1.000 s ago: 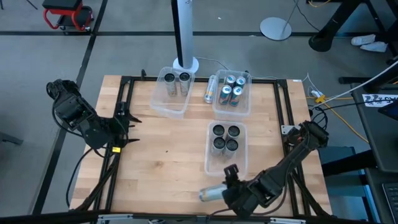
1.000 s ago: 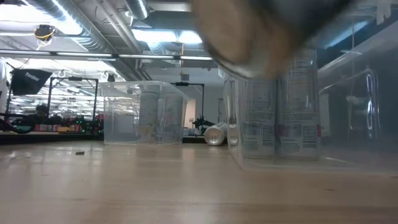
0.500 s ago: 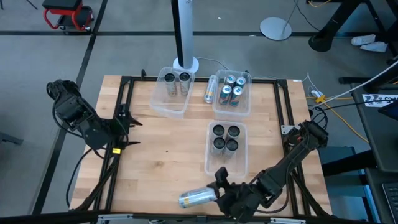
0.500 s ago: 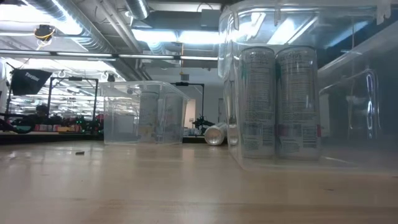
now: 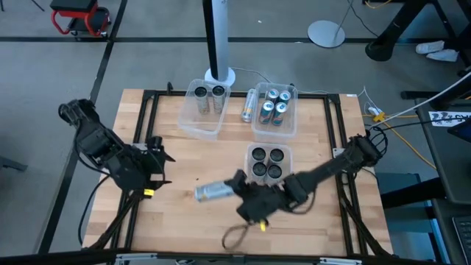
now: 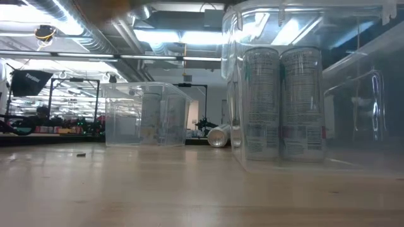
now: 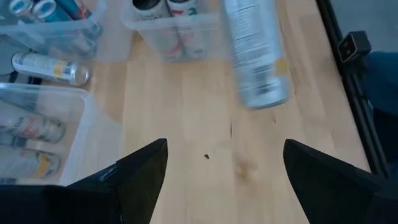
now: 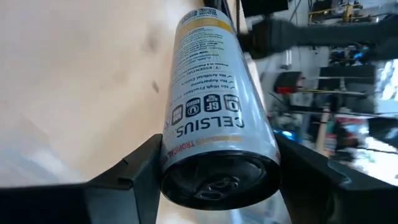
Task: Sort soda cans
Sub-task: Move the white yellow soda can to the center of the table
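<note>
Lying sideways above mid-table, the silver can (image 5: pixel 213 192) is clamped between the fingers of the right gripper (image 5: pixel 237 184), its long axis pointed at the left gripper (image 5: pixel 157 158), whose fingers are spread and empty. Its destination bin cannot be judged; the low view misses it.

We see two black jointed arms, a left arm (image 5: pixel 110 151) and a right arm (image 5: pixel 324 171), with small yellow labels, ending in flat, dark, angular fingers (image 7: pixel 134 171).
</note>
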